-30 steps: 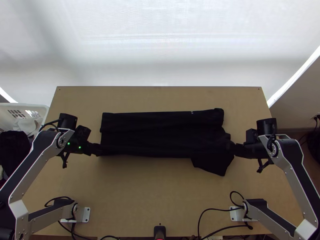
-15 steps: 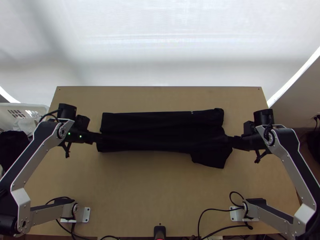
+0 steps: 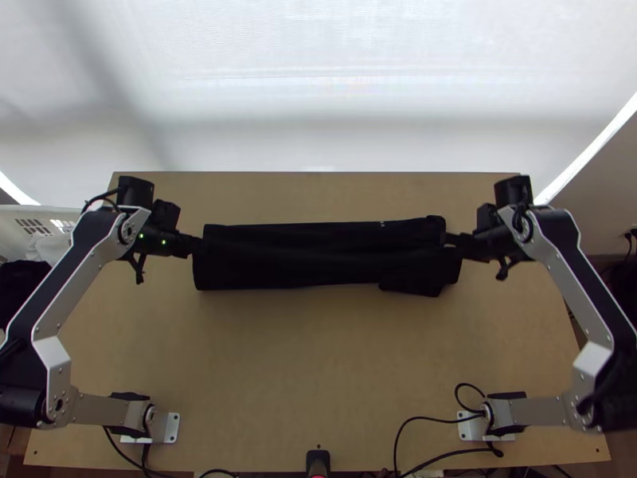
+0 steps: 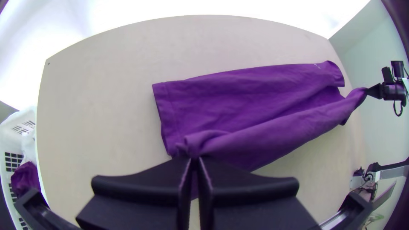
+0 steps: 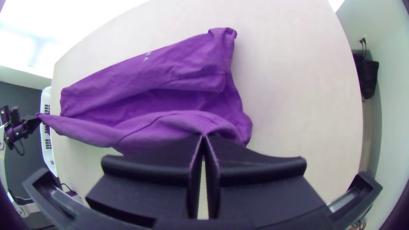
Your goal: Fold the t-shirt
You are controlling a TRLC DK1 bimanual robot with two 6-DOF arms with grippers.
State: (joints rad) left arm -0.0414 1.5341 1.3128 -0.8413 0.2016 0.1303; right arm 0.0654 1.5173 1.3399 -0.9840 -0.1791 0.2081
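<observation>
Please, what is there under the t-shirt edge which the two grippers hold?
A corner of the t-shirt pokes out beneath it, near the right gripper. The rest under it is covered by cloth; I cannot tell how it lies.

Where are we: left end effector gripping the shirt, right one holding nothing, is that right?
No, the right end effector is shut on the shirt too, as the right wrist view shows. The left end effector does grip it.
</observation>
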